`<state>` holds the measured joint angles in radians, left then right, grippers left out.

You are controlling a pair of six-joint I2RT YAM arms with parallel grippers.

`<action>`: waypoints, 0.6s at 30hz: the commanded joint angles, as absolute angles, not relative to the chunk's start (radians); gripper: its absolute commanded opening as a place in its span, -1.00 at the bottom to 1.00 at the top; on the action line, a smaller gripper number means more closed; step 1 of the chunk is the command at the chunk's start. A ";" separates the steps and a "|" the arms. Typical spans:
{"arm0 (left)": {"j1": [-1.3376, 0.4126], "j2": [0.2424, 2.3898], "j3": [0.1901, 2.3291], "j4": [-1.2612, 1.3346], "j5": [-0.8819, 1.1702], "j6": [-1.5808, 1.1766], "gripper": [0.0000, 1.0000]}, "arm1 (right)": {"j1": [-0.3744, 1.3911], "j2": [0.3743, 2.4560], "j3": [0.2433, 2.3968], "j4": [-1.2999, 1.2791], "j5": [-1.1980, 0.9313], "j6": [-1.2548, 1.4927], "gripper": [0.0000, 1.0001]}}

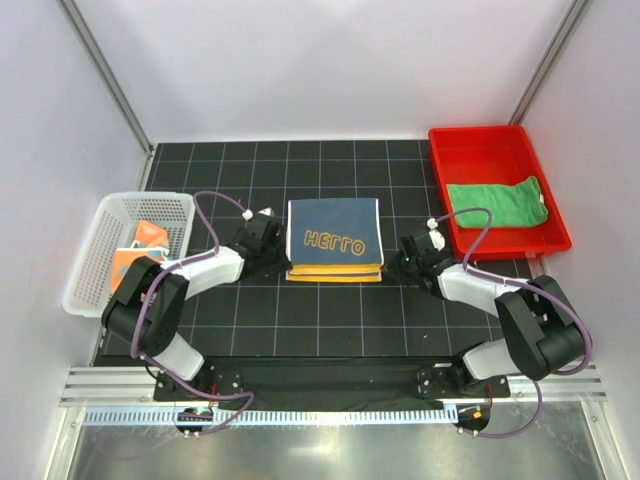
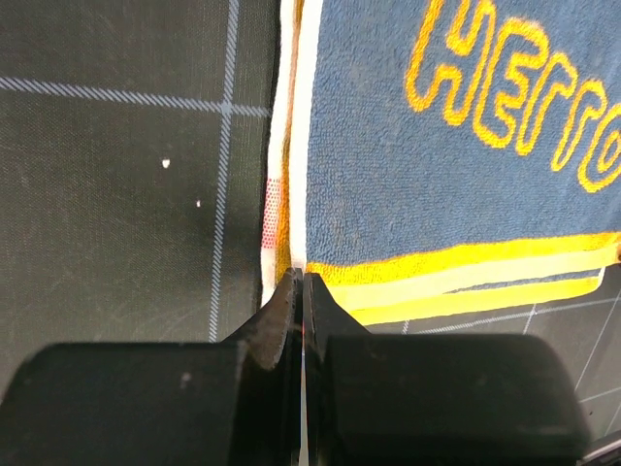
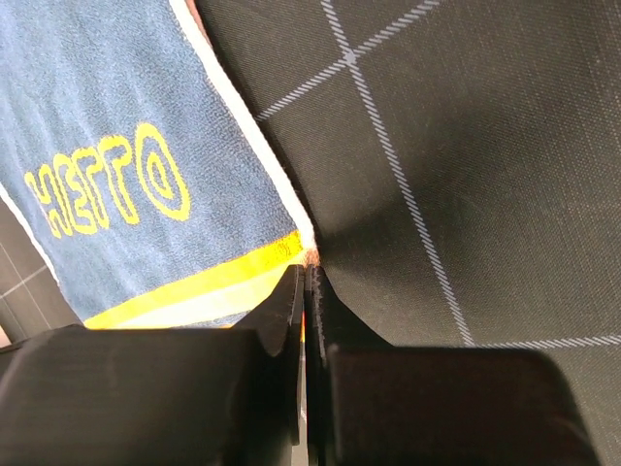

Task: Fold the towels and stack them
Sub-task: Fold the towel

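Observation:
A dark blue towel [image 1: 334, 238] with yellow lettering and yellow stripes lies folded at the middle of the black mat. My left gripper [image 1: 284, 262] is shut on its near left corner; in the left wrist view the towel [image 2: 437, 175] runs into the closed gripper [image 2: 301, 279]. My right gripper [image 1: 390, 266] is shut on its near right corner; in the right wrist view the towel [image 3: 126, 146] meets the closed gripper [image 3: 309, 272]. A green towel [image 1: 497, 203] lies crumpled in the red bin [image 1: 440, 140]. A pale towel with orange patches [image 1: 140, 252] lies in the white basket [image 1: 90, 262].
The red bin stands at the back right and the white basket at the left edge of the mat. White walls close in the back and both sides. Both arm bases sit on a metal rail at the near edge.

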<state>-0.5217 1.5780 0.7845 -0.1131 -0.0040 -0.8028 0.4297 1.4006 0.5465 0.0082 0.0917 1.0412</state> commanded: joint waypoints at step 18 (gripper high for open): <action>-0.532 1.477 0.897 -0.262 -0.019 -0.690 -0.46 | 0.428 1.361 0.684 -0.028 0.031 0.989 -0.98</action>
<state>-0.5236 1.4742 0.9184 -0.2626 -0.0509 -0.7086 0.4297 1.3720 0.6640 -0.0498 0.0513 0.9897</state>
